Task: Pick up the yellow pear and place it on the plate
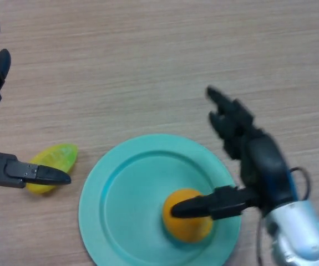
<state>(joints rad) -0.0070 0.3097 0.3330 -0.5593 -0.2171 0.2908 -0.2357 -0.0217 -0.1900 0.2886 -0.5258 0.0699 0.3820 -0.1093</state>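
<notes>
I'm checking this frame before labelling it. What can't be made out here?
- Yellow pear, head view: its near side is hidden behind the left hand's thumb, so contact can't be judged.
- Orange fruit on the plate: the right hand's thumb crosses it; touching or above is unclear.
- Plate's near rim: cut off by the bottom edge.

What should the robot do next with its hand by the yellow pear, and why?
Probably close the left hand around the yellow pear. The pear lies on the table, left of the plate, and the hand is open with its thumb over it. The right hand is open by the orange fruit on the plate.
</notes>
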